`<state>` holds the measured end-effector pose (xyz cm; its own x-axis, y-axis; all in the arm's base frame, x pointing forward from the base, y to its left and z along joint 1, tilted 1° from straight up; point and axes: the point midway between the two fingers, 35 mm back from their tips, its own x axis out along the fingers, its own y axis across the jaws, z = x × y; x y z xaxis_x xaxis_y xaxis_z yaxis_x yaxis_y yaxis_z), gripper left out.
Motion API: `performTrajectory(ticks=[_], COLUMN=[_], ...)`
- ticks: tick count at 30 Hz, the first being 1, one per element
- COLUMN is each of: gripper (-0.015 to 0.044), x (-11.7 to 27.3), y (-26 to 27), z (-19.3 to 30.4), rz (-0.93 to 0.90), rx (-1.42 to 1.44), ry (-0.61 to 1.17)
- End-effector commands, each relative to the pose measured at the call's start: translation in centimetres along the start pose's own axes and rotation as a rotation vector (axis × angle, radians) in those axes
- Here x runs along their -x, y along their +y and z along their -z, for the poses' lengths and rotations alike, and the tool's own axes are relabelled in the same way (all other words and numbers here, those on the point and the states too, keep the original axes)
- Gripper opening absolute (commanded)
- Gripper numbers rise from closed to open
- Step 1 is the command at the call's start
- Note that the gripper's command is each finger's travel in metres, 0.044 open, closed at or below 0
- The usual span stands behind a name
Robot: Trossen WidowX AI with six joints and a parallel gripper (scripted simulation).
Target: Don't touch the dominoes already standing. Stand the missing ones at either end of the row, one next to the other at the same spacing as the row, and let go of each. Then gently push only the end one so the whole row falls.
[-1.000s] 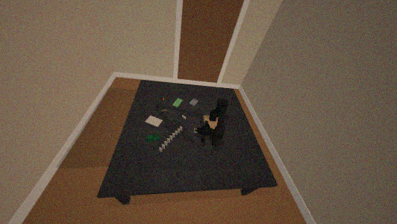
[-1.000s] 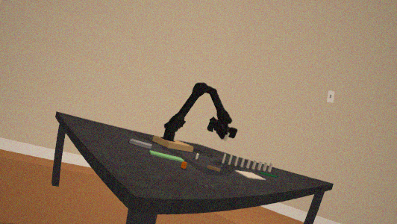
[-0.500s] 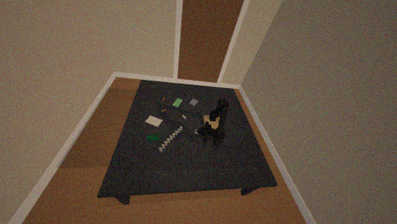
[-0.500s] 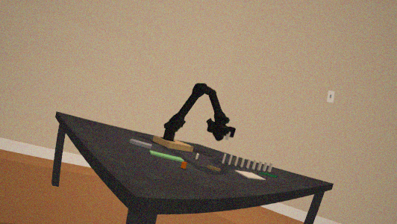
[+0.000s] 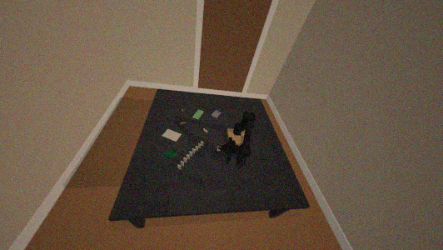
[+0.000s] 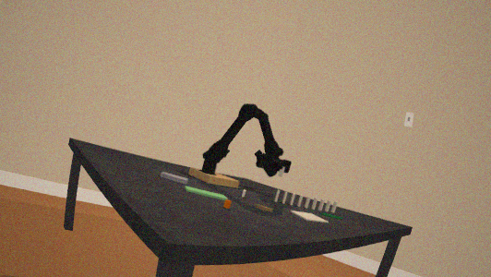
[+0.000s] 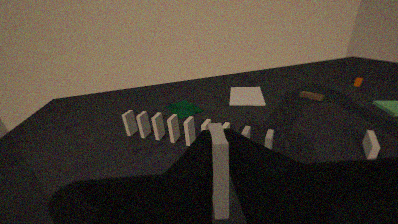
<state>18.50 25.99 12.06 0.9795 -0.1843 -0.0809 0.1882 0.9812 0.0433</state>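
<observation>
A row of several pale dominoes (image 5: 202, 143) (image 6: 278, 196) (image 7: 173, 129) stands upright and evenly spaced on the dark table (image 5: 200, 192) (image 6: 125, 194). My gripper (image 5: 220, 148) (image 6: 281, 170) (image 7: 215, 136) is shut on a pale domino (image 5: 218, 148) (image 6: 281, 173) (image 7: 220, 175), held above the table between the arm's base and the row. In the wrist view the held domino and dark fingers partly hide the row's nearer dominoes. Another domino (image 5: 205, 131) (image 6: 244, 193) (image 7: 371, 145) stands apart from the row, on the side toward the light green slab.
A dark green flat piece (image 5: 171, 153) (image 7: 185, 108) and a white sheet (image 5: 171, 135) (image 6: 310, 216) (image 7: 247, 96) lie beyond the row. A brown block (image 6: 264, 208) (image 7: 311, 95), an orange block (image 6: 227, 203) (image 7: 358, 82), a light green slab (image 5: 198, 114) (image 6: 206, 193) and a lilac slab (image 5: 216, 113) (image 6: 173, 177) lie to one side.
</observation>
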Motion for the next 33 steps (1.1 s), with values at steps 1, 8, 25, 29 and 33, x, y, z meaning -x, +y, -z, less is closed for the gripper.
performTrajectory(ticks=[1,8,25,29,33], gripper=[0.0021,0.0021,0.0021,0.0021,0.0047], x=[-0.4,-0.9,-1.9,-1.9,-1.9], y=[-0.1,-0.1,-0.6,-0.6,-0.6], z=[1.7,4.7,9.4,9.4,9.4], rz=[0.001,0.002,0.005,0.005,0.005], rx=[0.018,0.019,0.022,0.022,0.022], ry=[-0.003,-0.002,-0.003,-0.003,-0.003])
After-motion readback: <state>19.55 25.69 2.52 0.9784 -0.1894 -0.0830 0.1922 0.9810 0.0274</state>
